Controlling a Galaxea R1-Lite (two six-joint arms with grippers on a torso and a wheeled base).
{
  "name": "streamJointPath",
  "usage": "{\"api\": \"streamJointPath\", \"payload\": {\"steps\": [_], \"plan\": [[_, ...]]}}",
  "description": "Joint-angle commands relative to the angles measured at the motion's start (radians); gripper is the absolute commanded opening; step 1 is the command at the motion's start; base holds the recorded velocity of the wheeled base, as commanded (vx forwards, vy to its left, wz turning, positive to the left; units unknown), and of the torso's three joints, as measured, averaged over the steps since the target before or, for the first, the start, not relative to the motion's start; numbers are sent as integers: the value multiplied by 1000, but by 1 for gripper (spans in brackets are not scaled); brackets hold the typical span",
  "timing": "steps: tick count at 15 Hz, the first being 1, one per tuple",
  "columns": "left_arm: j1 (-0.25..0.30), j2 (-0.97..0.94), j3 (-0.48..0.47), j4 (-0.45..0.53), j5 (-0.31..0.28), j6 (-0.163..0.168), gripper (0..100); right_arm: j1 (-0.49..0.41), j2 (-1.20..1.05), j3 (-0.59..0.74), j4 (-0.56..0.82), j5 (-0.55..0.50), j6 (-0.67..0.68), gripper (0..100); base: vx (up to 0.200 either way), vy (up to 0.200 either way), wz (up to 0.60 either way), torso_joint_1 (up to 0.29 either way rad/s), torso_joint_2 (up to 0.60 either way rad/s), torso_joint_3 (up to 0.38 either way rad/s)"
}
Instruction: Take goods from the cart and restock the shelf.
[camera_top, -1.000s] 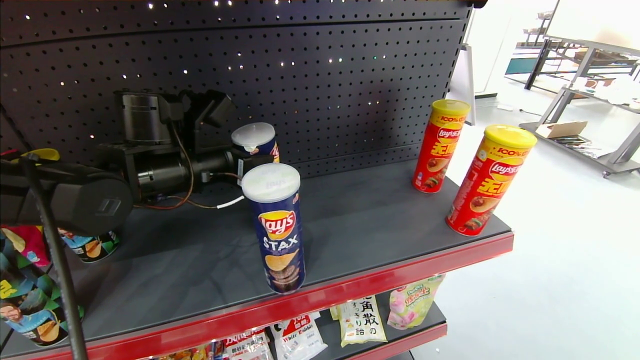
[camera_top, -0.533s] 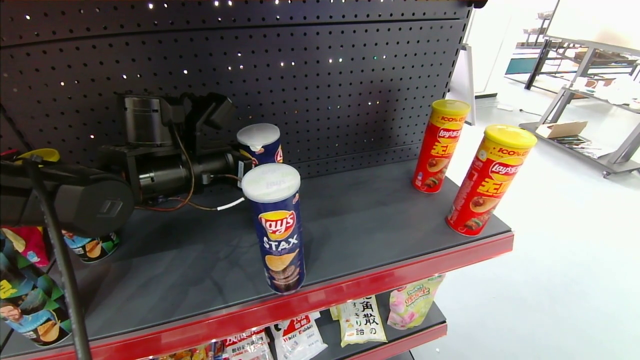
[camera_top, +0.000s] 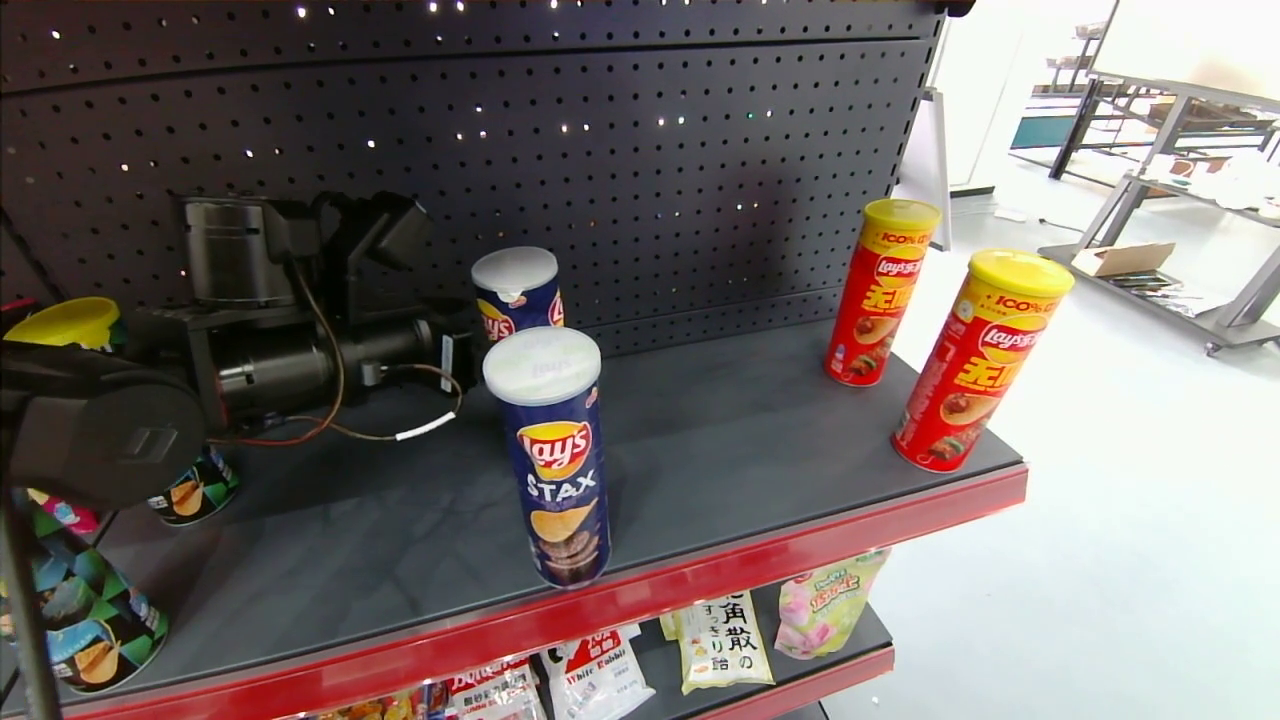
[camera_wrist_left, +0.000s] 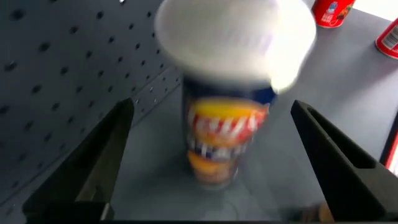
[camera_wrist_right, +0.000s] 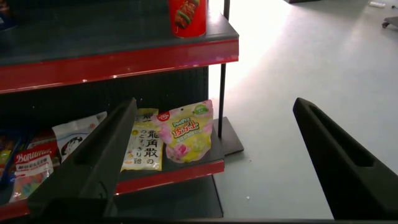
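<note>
Dark grey metal forms the shelf (camera_top: 720, 440), which has a red front lip and a perforated back panel (camera_top: 650, 150) behind it. The rear blue can (camera_top: 517, 290) stands upright under its white lid at about twelve o'clock on the shelf, close to the back panel. The front blue can (camera_top: 553, 470) stands upright toward six o'clock of it, right at the red lip. The left claw (camera_wrist_left: 211, 106) sits at nine o'clock of the rear blue can and level with it. Its two dark fingers (camera_wrist_left: 99, 168) are spread wide, one on each side of the can with a clear gap on both sides, so it is released and grasps nothing. Well apart, toward three o'clock, two red cans with yellow lids stand upright. The back red can (camera_top: 882, 292) is nearer the panel, and the front red can (camera_top: 975, 360) is by the shelf's corner at four o'clock. At eight o'clock, at the shelf's left end, a patterned can (camera_top: 85, 620) stands at the lip. The right claw (camera_wrist_right: 214, 102) is lower down, facing the shelf below. Its fingers are also spread wide and it is released, with nothing between them. Beyond it, a pink and green snack bag (camera_wrist_right: 186, 130) stands just beside a white snack bag (camera_wrist_right: 144, 146) on the lower shelf (camera_wrist_right: 168, 177).
</note>
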Motion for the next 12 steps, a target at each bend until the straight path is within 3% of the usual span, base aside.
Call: {"api": "streamJointPath", "payload": {"steps": [1,3,5,7,8,9,10,11,12], "plan": [[19,-82,51,0,1,-1,100,0,1,0,0,0,0,100,0,0,0,0,0,0],[32,-201,165,11,-3,4,100,0,1,0,0,0,0,100,0,0,0,0,0,0],[32,-345,245,103,-3,4,100,0,1,0,0,0,0,100,0,0,0,0,0,0],[48,-612,309,356,2,7,100,0,1,0,0,0,0,100,0,0,0,0,0,0],[84,-749,317,497,17,26,100,0,1,0,0,0,0,100,0,0,0,0,0,0],[105,-844,317,601,36,53,100,0,1,0,0,0,0,100,0,0,0,0,0,0],[130,-918,318,678,57,59,100,0,1,0,0,0,0,100,0,0,0,0,0,0],[136,-1069,329,808,70,35,100,0,1,0,0,0,0,100,0,0,0,0,0,0],[136,-1151,352,824,70,-22,100,0,1,0,0,0,0,100,0,0,0,0,0,0]]}}
